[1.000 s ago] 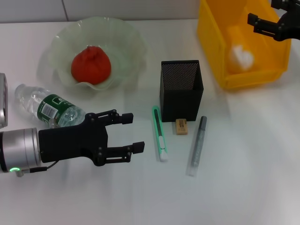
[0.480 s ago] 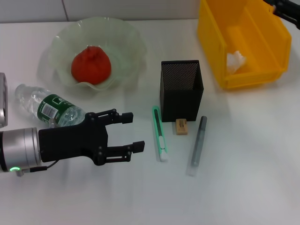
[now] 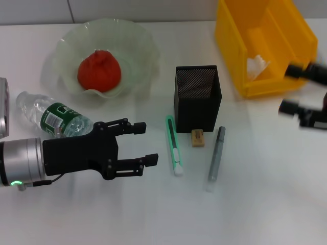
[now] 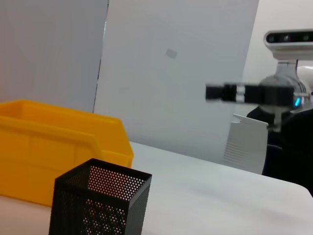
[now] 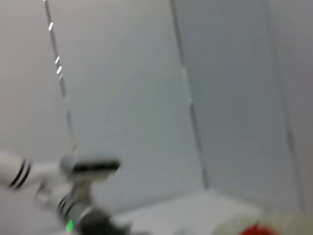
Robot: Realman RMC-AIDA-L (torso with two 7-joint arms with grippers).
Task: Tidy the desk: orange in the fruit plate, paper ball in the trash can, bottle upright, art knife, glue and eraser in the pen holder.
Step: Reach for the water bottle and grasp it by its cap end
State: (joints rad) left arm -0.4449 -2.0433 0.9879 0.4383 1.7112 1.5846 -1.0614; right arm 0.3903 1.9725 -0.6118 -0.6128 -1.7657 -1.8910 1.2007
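Meanwhile, paper ball (image 3: 257, 65) lies inside the trash can (image 3: 240, 46).

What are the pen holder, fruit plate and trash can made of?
Pen holder: looks like black metal mesh, matte, fine holes visible. Fruit plate: likely glass, translucent pale green, wavy rim. Trash can: probably plastic, opaque bright yellow, smooth moulded walls.

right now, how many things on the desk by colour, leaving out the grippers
green or green-marked: 3 (plate, bottle, knife)
red-orange: 1 (orange)
black: 1 (holder)
yellow: 1 (bin)
white: 1 (paper)
tan: 1 (eraser)
grey: 1 (glue)
total: 9
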